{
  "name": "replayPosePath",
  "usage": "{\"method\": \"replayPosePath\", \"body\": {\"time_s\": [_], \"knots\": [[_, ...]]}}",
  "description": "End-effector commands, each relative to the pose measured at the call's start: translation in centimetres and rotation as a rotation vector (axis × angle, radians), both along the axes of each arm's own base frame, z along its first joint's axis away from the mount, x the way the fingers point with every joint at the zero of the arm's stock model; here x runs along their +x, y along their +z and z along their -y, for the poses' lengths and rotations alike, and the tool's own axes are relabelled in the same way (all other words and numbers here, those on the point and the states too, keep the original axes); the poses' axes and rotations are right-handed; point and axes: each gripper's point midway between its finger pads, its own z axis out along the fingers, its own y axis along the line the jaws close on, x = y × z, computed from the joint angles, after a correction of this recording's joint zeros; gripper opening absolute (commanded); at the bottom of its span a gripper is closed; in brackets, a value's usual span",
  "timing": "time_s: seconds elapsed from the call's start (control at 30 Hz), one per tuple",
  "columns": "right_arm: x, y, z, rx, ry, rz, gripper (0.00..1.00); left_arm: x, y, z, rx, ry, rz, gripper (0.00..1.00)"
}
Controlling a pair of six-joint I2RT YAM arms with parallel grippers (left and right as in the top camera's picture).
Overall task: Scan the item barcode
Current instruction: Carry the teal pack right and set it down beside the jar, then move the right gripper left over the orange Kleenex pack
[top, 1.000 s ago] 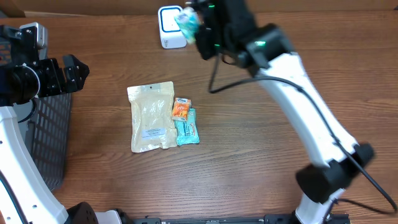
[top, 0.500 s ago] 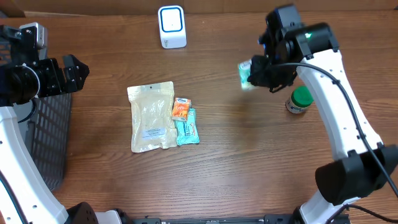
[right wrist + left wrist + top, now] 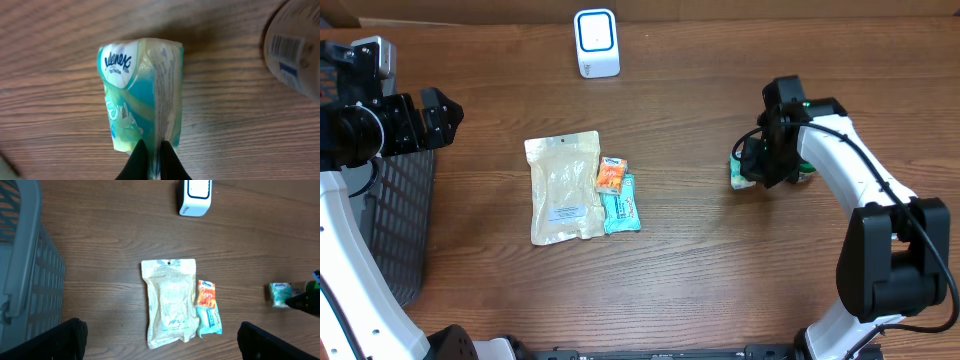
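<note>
1. Pouch (image 3: 565, 190), packets (image 3: 617, 195): near centre, probably awaiting scan.
2. Tissue pack (image 3: 741, 175): right, on worktop beside bottle (image 3: 295, 47), its edge pinched in closed right pincer (image 3: 150, 159). Apparently being set down; next, release and lift clear.
3. Left pincer (image 3: 440, 112): wide open, empty, by basket (image 3: 395, 225).
4. Scanner (image 3: 597, 43): far centre.

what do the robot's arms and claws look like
The left arm and right arm have smooth white tubular links joined by chunky black housings. A thin black cable runs along the right arm, and a small green light glows near its wrist. The left claw is black with blocky fingers. The right claw has black fingers tapering to narrow tips.
</note>
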Motion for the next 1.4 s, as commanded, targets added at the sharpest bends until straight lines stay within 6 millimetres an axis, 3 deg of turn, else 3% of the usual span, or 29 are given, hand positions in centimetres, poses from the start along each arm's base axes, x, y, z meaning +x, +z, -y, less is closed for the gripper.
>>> {"method": "replayPosePath", "body": {"time_s": [0.0, 0.07, 0.2, 0.33, 0.57, 0.67, 1.0, 1.2, 1.37], "knots": [[-0.3, -0.5, 0.6, -0.037, -0.003, -0.003, 0.17, -0.3, 0.9, 0.3, 0.017, -0.026, 0.036, 0.99], [-0.3, -0.5, 0.6, -0.036, 0.000, -0.004, 0.25, -0.3, 0.9, 0.3, 0.017, -0.026, 0.036, 1.00], [0.0, 0.1, 0.6, -0.035, 0.000, 0.003, 0.32, -0.3, 0.9, 0.3, 0.017, -0.026, 0.036, 1.00], [0.7, 2.7, 0.2, -0.018, 0.015, 0.009, 0.35, -0.3, 0.9, 0.3, 0.017, -0.026, 0.036, 1.00], [0.2, 11.9, -7.1, 0.391, 0.285, 0.060, 0.36, -0.3, 0.9, 0.3, 0.017, -0.026, 0.036, 1.00], [-0.9, 14.4, -9.4, 0.507, 0.372, 0.083, 0.36, -0.3, 0.9, 0.3, 0.017, -0.026, 0.036, 1.00], [-5.1, 16.6, -12.9, 0.527, 0.541, 0.051, 0.36, -0.3, 0.9, 0.3, 0.017, -0.026, 0.036, 1.00], [-4.6, 20.2, -13.2, 0.532, 0.522, 0.173, 0.36, -0.3, 0.9, 0.3, 0.017, -0.026, 0.036, 0.99], [-2.9, 18.6, -12.7, 0.432, 0.324, 0.154, 0.30, -0.3, 0.9, 0.3, 0.017, -0.026, 0.036, 1.00]]}}
